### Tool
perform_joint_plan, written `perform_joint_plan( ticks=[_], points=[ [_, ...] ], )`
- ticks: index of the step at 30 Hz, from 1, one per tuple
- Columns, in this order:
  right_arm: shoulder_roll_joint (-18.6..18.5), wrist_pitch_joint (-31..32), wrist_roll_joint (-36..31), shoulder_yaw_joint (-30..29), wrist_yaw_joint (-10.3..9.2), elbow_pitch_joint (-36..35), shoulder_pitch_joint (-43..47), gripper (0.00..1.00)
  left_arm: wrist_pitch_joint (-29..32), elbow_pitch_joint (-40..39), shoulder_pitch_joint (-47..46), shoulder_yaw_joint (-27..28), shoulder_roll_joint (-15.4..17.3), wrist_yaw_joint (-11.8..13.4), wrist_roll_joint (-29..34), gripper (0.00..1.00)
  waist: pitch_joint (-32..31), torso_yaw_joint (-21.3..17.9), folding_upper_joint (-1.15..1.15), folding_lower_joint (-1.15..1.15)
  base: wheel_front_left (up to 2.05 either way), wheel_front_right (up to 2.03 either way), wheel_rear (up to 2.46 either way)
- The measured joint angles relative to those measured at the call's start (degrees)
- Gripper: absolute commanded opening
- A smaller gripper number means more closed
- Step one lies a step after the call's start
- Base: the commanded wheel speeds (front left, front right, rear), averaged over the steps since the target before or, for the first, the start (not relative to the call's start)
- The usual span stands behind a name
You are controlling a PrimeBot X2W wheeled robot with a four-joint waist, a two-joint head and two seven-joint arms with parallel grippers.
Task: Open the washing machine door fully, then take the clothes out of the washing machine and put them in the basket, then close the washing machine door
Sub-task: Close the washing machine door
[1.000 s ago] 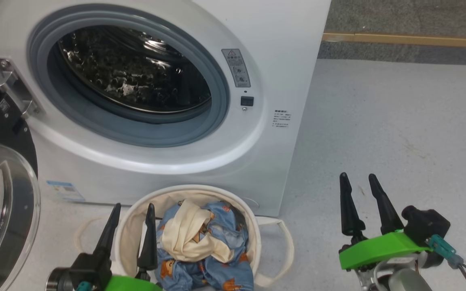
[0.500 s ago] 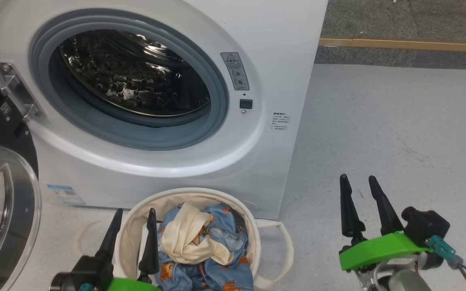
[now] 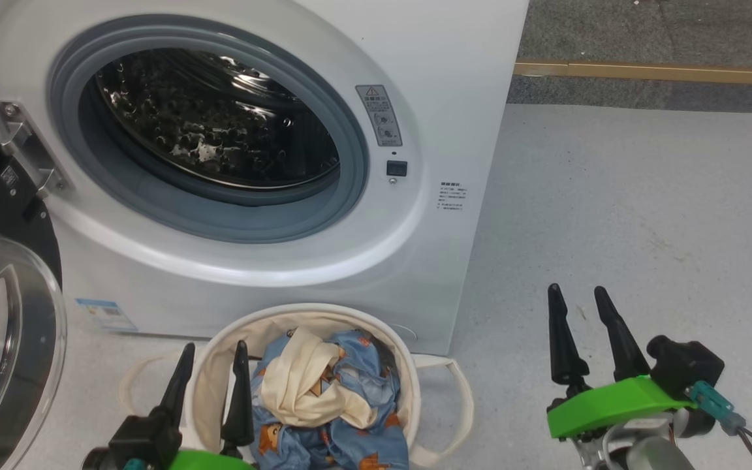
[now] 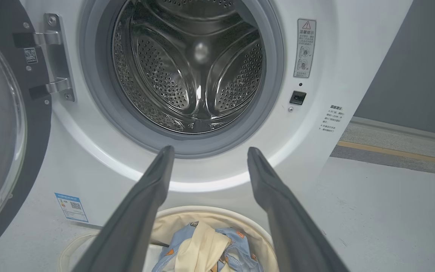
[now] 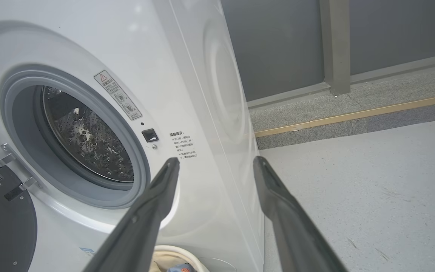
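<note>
- Compared with a second earlier: noted a slight shift of the whole head view (camera, not objects). Saw the left gripper a touch lower toward the bottom edge, and the right gripper lower by a hair.
- Recorded both pairs of long dark fingers spread wide, gripping nothing.
- Found the white box-shaped front-loading washing machine standing on a pale grey speckled floor, its grey-rimmed mouth uncovered and the perforated steel drum visible through it.
- Found the large round glossy black washing machine door, with its bulging clear porthole, swung out on its hinge at the washer's left and standing open.
- Located the blue bear-print and cream-beige clothes bundled inside the round cream canvas basket, set on the floor just in front of the washer, below the mouth.
- Placed the left gripper over the basket's left side, fingers pointing at the washer; could not tell contact with the rim.
- Placed the right gripper well to the right, over bare floor beyond the washer's right corner.
- Logged a small blue label low on the washer front, left of the basket.
</note>
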Motion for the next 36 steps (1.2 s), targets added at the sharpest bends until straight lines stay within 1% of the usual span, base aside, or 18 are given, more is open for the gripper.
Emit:
perform_joint_plan(
  ticks=[5, 10, 19, 25, 31, 36],
  points=[
    [0.00, 0.00, 0.00, -0.04, 0.00, 0.07, 0.00, 1.00, 0.00, 0.42, -0.03, -0.02, -0.02, 0.22, 0.24, 1.00, 0.24, 0.01, 0.00, 0.00, -0.96, 0.36, 0.60],
    [0.02, 0.00, 0.00, -0.05, 0.00, 0.37, -0.03, 1.00, 0.00, 0.52, -0.06, -0.02, -0.10, 0.21, 0.24, 1.00, 0.37, 0.05, 0.00, 0.00, -1.69, 1.00, 0.69],
    [0.05, 0.00, 0.00, -0.04, 0.00, 0.37, -0.03, 1.00, 0.00, 0.57, -0.05, -0.02, -0.10, 0.29, 0.32, 1.00, 0.24, 0.20, 0.00, 0.00, -2.31, 1.70, 0.61],
    [0.05, 0.00, -0.01, -0.05, 0.00, 0.38, 0.00, 1.00, 0.00, -0.75, -0.04, -0.44, -0.10, 0.62, 3.36, 1.00, 0.45, 0.54, 0.00, 0.00, -1.96, 1.80, 0.16],
    [0.04, 0.00, -0.01, 0.16, 0.00, 0.36, 0.02, 1.00, 0.00, -1.27, -0.03, -1.23, -0.10, 1.02, 3.77, 1.00, 0.73, 1.20, 0.00, 0.00, -1.08, 1.08, 0.00],
    [0.04, 0.00, 0.00, 1.13, 0.00, -0.79, 0.23, 1.00, 0.00, -1.89, -0.11, -2.11, -0.10, 1.04, 3.77, 1.00, 1.20, 2.90, 0.00, 0.00, -0.33, 0.33, 0.00]
  ],
)
